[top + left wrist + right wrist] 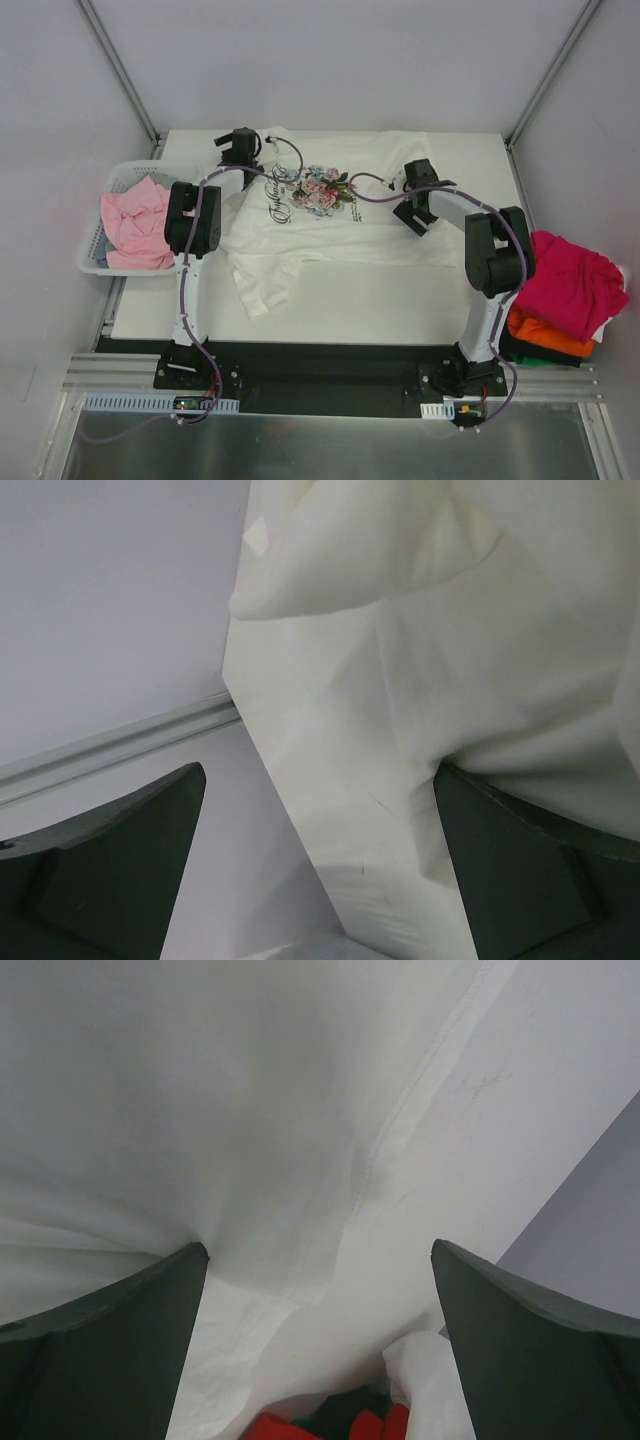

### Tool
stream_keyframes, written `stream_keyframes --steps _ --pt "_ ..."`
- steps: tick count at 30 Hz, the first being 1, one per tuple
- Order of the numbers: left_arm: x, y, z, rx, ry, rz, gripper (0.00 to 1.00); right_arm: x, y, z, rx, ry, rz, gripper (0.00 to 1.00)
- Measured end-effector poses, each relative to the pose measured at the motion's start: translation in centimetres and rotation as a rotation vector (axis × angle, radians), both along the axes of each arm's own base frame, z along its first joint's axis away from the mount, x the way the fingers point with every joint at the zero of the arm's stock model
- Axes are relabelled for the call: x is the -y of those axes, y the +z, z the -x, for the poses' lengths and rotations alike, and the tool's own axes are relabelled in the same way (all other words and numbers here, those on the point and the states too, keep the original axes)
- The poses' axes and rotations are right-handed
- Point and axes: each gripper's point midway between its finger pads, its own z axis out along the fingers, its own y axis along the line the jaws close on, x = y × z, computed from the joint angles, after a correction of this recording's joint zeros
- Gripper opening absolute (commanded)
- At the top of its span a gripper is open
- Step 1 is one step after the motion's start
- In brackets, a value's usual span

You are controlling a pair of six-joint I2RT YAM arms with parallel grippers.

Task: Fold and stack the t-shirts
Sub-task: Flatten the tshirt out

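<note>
So the white tee [300,240] is lying spread out on the table [400,300], and I'm taking its flower print [322,190] as the anchor; the long axis looks to run side to side through the print, sleeves off to the left of it, hem probably to the right. The left gripper [240,150] sits left of the print and a bit beyond it, fingers wide apart with the cloth edge running between them, nothing pinched; the right gripper [412,212] is right of the print, just nearer, also spread wide over flat cloth near a stitched seam. Each arm is closest to its own end, so I'd guess a two-handed pinch and fold along that axis.
</note>
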Motion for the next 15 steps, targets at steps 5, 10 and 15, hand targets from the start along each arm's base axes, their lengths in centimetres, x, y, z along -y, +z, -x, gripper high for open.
stream_keyframes --steps 5,10,15 --pt "-1.7 0.0 -0.3 0.007 0.02 -0.037 0.99 0.4 0.0 0.0 -0.001 -0.007 0.007 1.0" --pt "-2.3 0.2 -1.2 0.029 0.026 -0.062 0.99 0.6 0.0 0.0 -0.002 -0.009 0.008 1.0" --pt "-2.4 0.6 -2.7 0.057 0.03 -0.081 0.99 0.6 0.0 0.1 -0.004 -0.01 0.009 1.0"
